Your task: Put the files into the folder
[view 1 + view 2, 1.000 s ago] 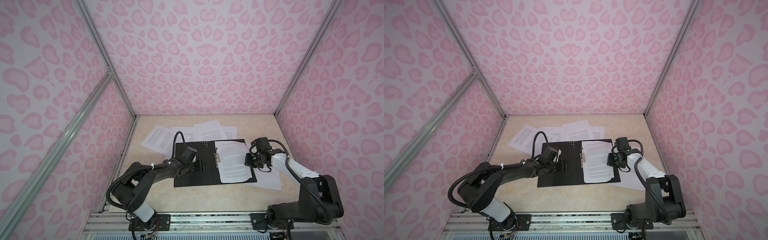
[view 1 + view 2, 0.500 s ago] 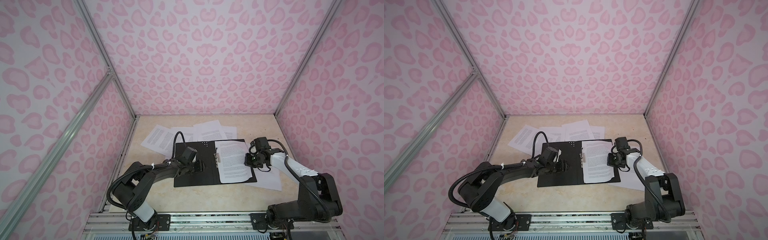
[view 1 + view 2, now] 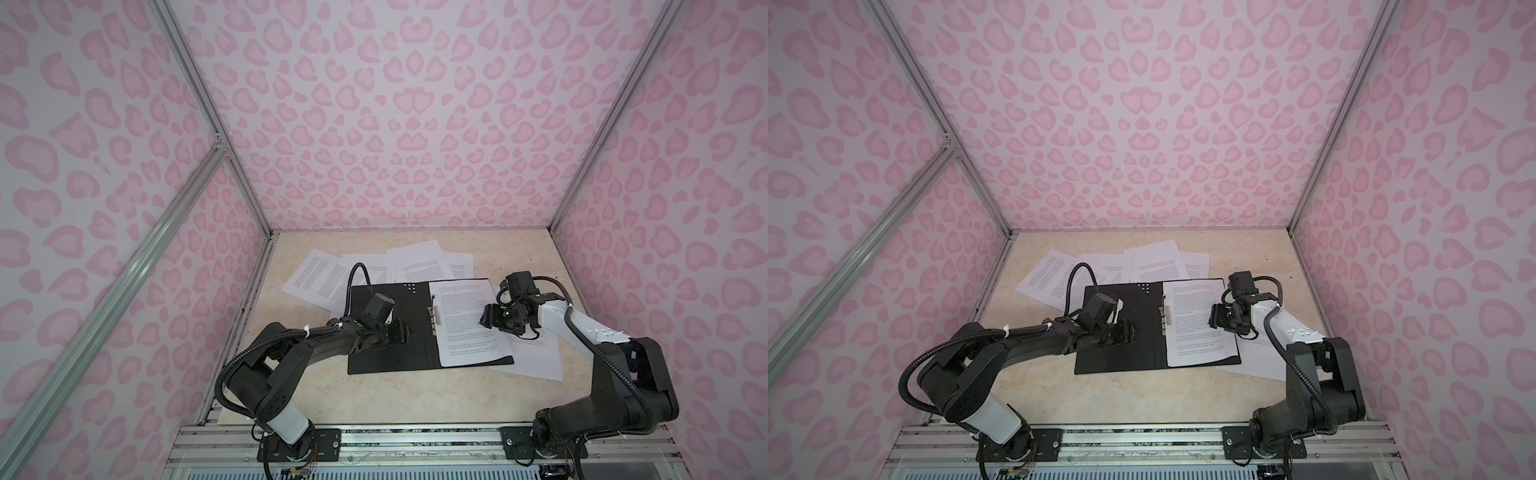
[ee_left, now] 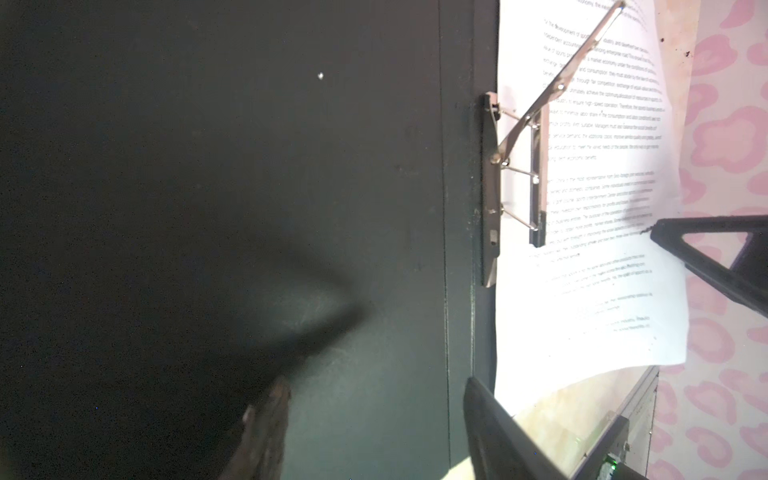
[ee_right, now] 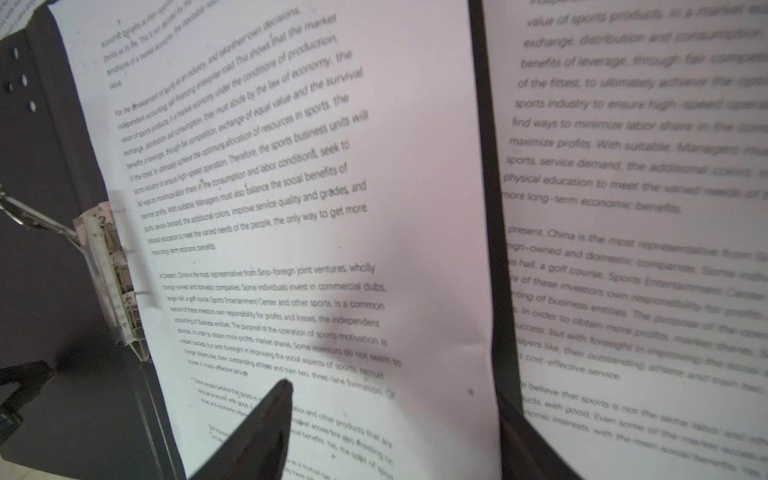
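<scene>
The black folder [image 3: 395, 353] [image 3: 1121, 357] lies open on the table, its metal clip [image 4: 515, 166] [image 5: 112, 270] raised at the spine. One sheet of the files [image 3: 465, 332] [image 3: 1196, 332] [image 5: 374, 208] rests on its right half. My left gripper [image 3: 405, 330] [image 3: 1133, 330] [image 4: 376, 382] is open, low over the bare left flap. The right gripper [image 3: 486, 318] [image 3: 1212, 320] [image 5: 392, 390] stands open over that sheet's right edge, holding nothing. Several more files [image 3: 320, 278] [image 3: 1054, 278] lie spread behind the folder.
Another printed sheet [image 3: 536, 357] [image 3: 1262, 361] [image 5: 644, 249] lies partly under the folder's right edge. Pink patterned walls close in the table on three sides. An aluminium rail [image 3: 415, 436] runs along the front edge.
My right gripper's jaws have opened over the sheet in the folder. Both arms have hardly moved, and the left gripper stays as it was.
</scene>
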Robot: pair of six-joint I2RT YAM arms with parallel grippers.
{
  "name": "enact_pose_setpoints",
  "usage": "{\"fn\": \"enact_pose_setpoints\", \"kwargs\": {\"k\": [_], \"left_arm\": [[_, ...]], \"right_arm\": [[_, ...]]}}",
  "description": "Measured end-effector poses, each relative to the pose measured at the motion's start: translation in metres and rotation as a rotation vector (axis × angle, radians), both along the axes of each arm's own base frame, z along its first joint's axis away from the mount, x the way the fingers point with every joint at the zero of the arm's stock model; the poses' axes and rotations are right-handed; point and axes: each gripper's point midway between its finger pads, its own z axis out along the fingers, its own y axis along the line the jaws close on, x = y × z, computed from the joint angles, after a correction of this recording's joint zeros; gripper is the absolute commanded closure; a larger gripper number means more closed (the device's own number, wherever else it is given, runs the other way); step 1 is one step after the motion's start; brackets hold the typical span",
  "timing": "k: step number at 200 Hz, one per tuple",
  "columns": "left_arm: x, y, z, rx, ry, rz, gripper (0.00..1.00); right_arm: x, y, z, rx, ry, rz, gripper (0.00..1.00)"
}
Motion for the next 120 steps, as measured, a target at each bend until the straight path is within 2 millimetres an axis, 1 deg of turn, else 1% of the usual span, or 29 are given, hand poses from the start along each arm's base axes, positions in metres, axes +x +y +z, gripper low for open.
{"fn": "enact_pose_setpoints", "kwargs": {"k": [21, 32, 51, 90, 110, 119, 120], "left_arm": [[0.000, 0.000, 0.000, -0.002, 0.002, -0.002, 0.32], [0.000, 0.000, 0.000, -0.002, 0.002, -0.001, 0.32], [0.000, 0.000, 0.000, -0.002, 0.002, -0.002, 0.32], [-0.001, -0.001, 0.000, -0.005, 0.003, -0.004, 0.32], [-0.001, -0.001, 0.001, -0.006, 0.004, -0.005, 0.32], [-0.001, -0.001, 0.001, -0.007, 0.004, -0.006, 0.32], [-0.001, -0.001, 0.001, -0.007, 0.004, -0.006, 0.32]], "right_arm": [[0.003, -0.006, -0.006, -0.016, 0.015, -0.015, 0.17], [0.003, -0.009, -0.007, -0.022, 0.020, -0.021, 0.15], [0.005, -0.013, -0.008, -0.038, 0.013, -0.032, 0.15], [0.013, -0.014, -0.004, -0.046, -0.013, -0.031, 0.17], [0.016, -0.011, 0.001, -0.062, -0.037, -0.020, 0.18], [0.015, -0.005, 0.005, -0.066, -0.053, 0.002, 0.18], [0.015, -0.001, 0.007, -0.067, -0.060, 0.011, 0.18]]}}
